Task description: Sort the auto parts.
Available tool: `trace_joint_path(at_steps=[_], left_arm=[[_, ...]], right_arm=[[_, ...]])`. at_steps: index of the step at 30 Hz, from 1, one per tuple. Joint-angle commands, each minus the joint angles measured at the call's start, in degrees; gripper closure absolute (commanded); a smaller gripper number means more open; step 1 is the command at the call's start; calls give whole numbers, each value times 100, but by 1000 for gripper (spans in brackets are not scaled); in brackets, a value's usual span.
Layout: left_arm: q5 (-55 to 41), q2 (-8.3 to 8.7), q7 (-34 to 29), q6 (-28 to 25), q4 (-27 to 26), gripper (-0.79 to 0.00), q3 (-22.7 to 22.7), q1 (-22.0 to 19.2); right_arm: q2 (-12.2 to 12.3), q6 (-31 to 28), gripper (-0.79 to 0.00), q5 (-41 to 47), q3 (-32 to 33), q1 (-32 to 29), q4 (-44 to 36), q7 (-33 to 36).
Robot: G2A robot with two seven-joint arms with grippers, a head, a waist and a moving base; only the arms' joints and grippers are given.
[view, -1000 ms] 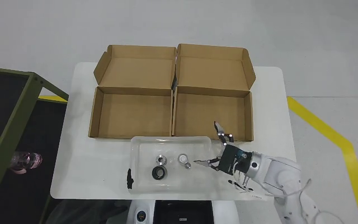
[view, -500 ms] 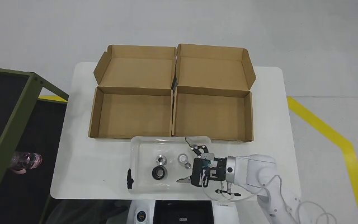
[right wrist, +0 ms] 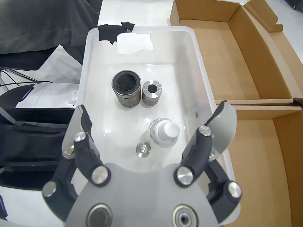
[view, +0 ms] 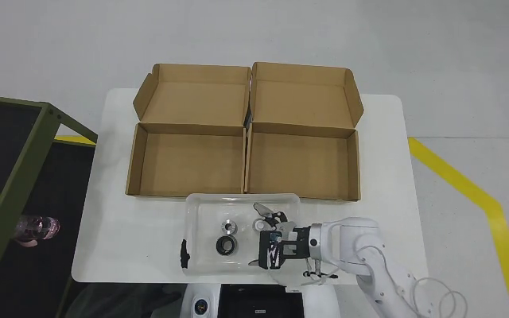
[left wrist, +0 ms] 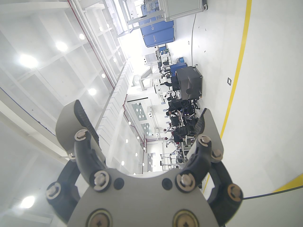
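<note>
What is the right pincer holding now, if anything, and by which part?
Nothing. The right pincer is open over the clear bin, and there is nothing between its jaws.

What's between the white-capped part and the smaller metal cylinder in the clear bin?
Nothing. In the right wrist view that stretch is bare floor of the clear bin; the white-capped part and the smaller metal cylinder stand apart.

Right gripper [view: 263, 235] moved in over the bin [view: 208, 199].
Since 1.0 s ago it has swung from the bin's right end to above its right half. Most of the travel came in the first half second, then a small further shift. The wrist turned, so the fingers now span the bin front to back.
</note>
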Motion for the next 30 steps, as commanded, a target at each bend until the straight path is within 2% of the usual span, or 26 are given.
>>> trace_joint_path(at_steps=[1, 7, 12, 15, 18, 20, 25, 30], left_arm=[[0, 0, 0, 0, 0, -785, 0, 0], [0, 0, 0, 0, 0, -785, 0, 0], [0, 0, 0, 0, 0, -785, 0, 0], [0, 0, 0, 0, 0, -785, 0, 0], [0, 0, 0, 0, 0, -785, 0, 0], [0, 0, 0, 0, 0, -785, 0, 0], [0, 0, 0, 0, 0, -785, 0, 0], [0, 0, 0, 0, 0, -785, 0, 0]], right_arm=[[10, 38, -785, 39, 7, 19, 47, 31], [38, 118, -785, 100, -45, 64, 190, 143], [46, 254, -699, 101, -127, 166, 345, 224], [48, 339, -625, 92, -192, 226, 401, 261], [51, 437, -471, 58, -247, 274, 444, 329], [55, 486, -403, 50, -274, 295, 468, 357], [73, 561, -345, 9, -317, 331, 496, 438], [94, 588, -191, -7, -342, 348, 507, 451]])
